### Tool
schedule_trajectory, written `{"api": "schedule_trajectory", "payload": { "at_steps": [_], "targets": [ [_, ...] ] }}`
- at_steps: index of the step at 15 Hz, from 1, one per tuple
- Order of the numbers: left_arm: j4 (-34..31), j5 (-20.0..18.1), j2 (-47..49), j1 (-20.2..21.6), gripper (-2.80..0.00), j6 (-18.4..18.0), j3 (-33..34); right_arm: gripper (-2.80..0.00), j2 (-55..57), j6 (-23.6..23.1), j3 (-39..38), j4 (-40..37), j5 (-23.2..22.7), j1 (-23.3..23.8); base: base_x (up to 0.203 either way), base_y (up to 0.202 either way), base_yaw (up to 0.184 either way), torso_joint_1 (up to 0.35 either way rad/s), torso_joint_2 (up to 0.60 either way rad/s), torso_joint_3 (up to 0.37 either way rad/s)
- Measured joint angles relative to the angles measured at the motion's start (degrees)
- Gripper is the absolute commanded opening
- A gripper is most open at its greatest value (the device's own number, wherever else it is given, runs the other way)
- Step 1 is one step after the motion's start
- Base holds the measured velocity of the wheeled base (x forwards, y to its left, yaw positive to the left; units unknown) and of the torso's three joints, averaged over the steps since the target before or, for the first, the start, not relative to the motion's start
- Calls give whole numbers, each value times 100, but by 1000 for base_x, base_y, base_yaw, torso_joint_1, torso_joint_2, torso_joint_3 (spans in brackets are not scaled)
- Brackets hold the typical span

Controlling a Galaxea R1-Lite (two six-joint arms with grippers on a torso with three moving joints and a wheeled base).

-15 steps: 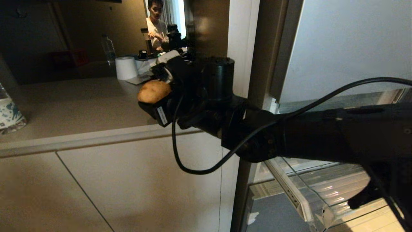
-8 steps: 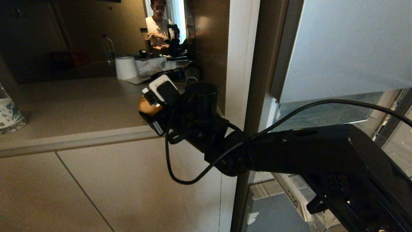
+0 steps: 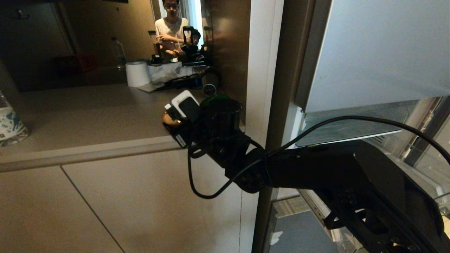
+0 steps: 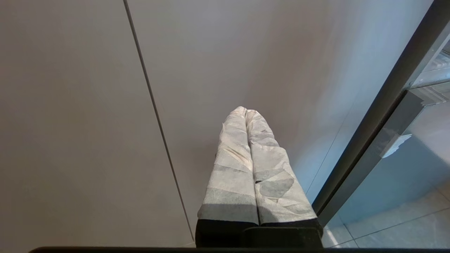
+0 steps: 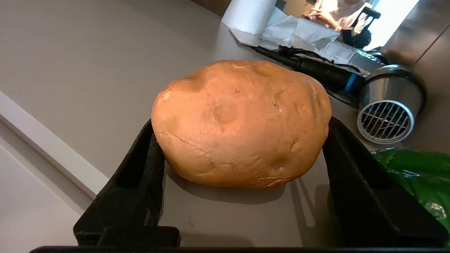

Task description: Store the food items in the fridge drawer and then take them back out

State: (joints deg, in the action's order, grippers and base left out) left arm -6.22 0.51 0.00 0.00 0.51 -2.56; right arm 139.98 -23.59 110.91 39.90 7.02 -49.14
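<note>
My right gripper [image 3: 169,122] is shut on the tan-brown potato [image 5: 242,123], one black finger against each side. It holds the potato low over the beige counter [image 3: 88,112], near the counter's front edge and the fridge side wall; a shadow lies right under it. The green plastic bag [image 5: 416,172] lies on the counter just beside the gripper. The fridge drawer [image 3: 299,233] stands pulled out at the lower right, below my right arm. My left gripper [image 4: 246,110] is shut on nothing and parked low by the cabinet front.
At the back of the counter are a paper roll [image 3: 137,73], a black torch [image 5: 316,70] and a silver hair dryer [image 5: 385,109]. A bottle [image 3: 10,123] stands at the counter's left end. A person [image 3: 170,31] stands far behind.
My right arm has sunk and its wrist has rolled, bringing the potato down toward the counter. The left arm has not moved.
</note>
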Motion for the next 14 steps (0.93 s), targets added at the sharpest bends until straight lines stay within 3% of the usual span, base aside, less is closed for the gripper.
{"api": "schedule_trajectory", "payload": {
  "at_steps": [12,13,14],
  "targets": [
    [1,0,0,0,-280,0,0,-280,70,-157,9,277,22,129,0,0,0,0,0,0],
    [0,0,0,0,-280,0,0,0,81,-156,9,279,32,129,0,0,0,0,0,0],
    [1,0,0,0,-280,0,0,0,88,-160,11,279,50,129,0,0,0,0,0,0]
  ]
}}
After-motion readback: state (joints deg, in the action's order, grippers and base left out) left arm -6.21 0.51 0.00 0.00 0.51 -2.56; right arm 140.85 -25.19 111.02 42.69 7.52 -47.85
